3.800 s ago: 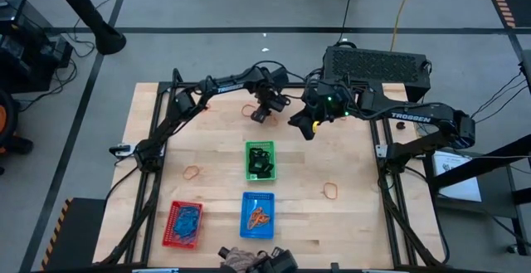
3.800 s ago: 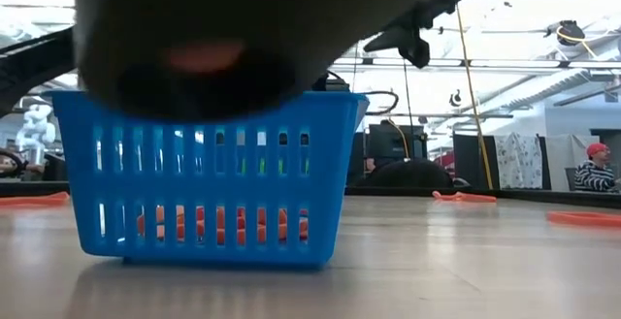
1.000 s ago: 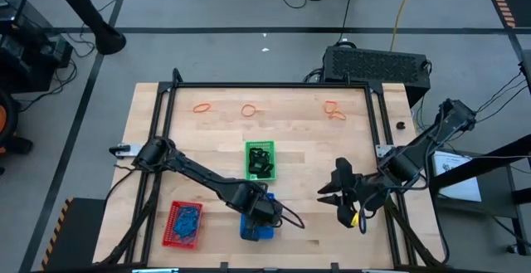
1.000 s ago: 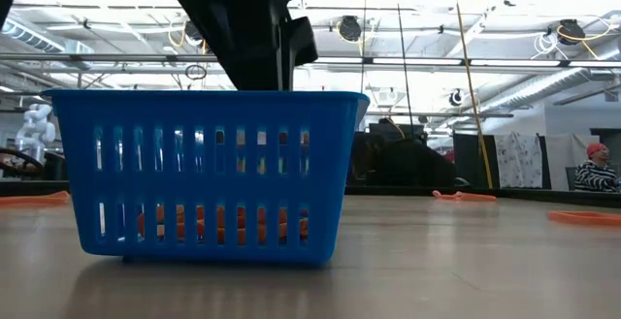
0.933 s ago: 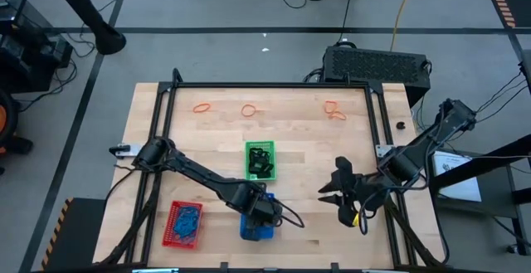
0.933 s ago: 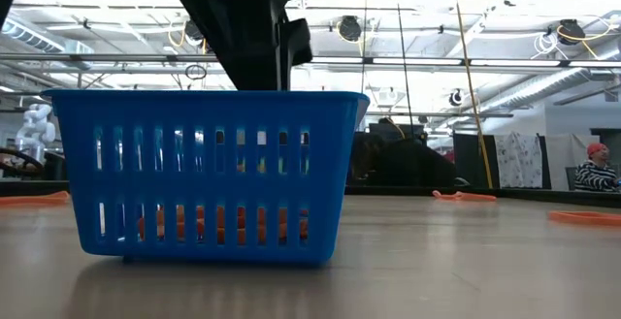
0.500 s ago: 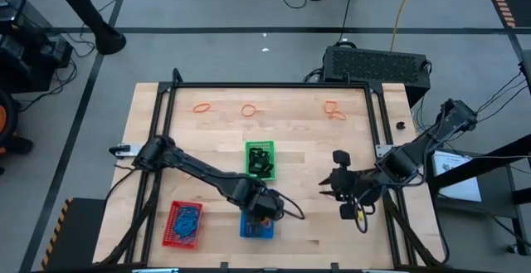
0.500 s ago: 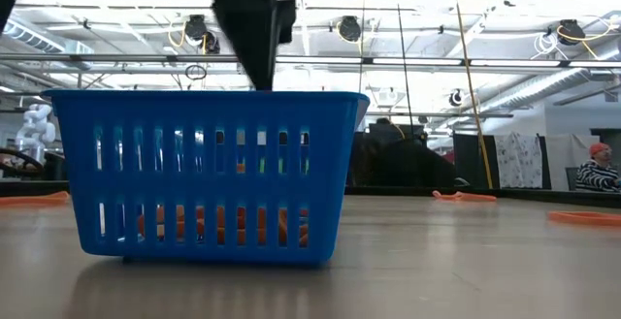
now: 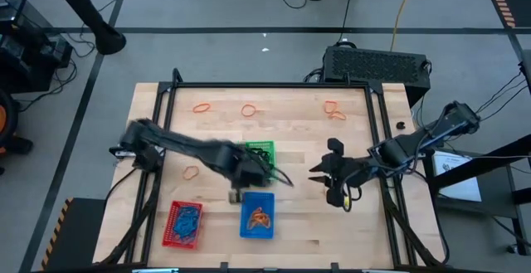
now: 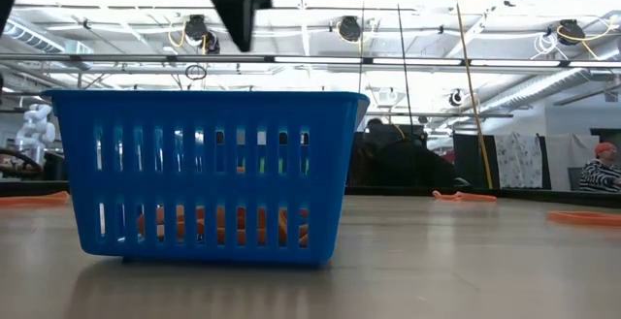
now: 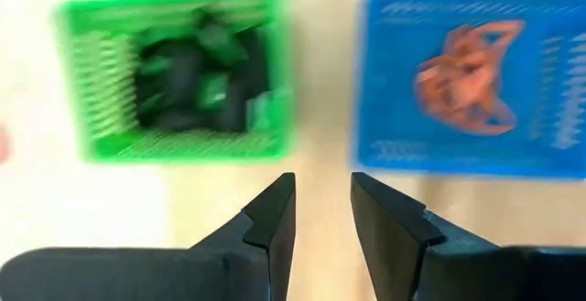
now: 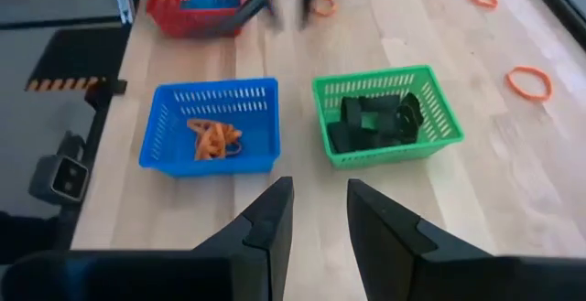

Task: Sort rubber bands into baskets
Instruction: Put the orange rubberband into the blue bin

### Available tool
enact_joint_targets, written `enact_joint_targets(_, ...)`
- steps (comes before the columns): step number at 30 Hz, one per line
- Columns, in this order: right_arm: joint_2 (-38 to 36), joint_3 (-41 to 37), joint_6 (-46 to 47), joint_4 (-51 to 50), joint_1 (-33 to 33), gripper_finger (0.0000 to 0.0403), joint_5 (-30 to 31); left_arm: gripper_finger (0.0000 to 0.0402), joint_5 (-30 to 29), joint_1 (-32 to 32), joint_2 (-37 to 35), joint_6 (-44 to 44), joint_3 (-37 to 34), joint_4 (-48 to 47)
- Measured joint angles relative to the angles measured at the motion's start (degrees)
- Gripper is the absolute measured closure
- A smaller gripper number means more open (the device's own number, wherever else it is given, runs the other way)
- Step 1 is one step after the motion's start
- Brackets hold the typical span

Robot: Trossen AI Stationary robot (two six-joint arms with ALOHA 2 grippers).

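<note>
hovering with empty fingers slightly apart, left gripper (image 11: 320,211) between green mesh basket (image 11: 78,81) and blue mesh basket (image 9: 257,216) (orange rubber bands (image 9: 259,216) inside), right gripper (image 12: 316,211) likewise empty, slightly apart.

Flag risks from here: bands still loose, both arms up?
1. Left tool is empty, jaws slightly apart, between green basket and blue basket; a low sweep might knock either.
2. Loose orange bands at the far edge lie flat, so a pinch may slip.
3. Right tool hangs nearby; arms could cross.
</note>
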Motion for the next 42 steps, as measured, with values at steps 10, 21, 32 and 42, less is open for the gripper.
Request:
enact_joint_targets(10,1.5,0.0,2.8,6.57,-7.82,0.0305,0.28,0.0285,0.79,8.88,-30.22,0.04,-35.04,13.67)
enact_joint_targets(21,9.01,0.0,5.57,9.79,-18.61,0.0305,-0.46,0.0285,6.21,9.72,-39.72,-5.58,-59.83,17.11)
enact_joint_targets(32,11.23,0.0,4.85,1.36,-32.05,0.0305,-6.58,0.0285,6.25,11.08,-39.69,-9.24,-68.37,25.86)
enact_joint_targets(42,10.93,0.0,-3.07,-1.03,-40.87,0.0305,-15.6,0.0285,6.26,14.43,-39.69,-10.25,-69.61,23.22)
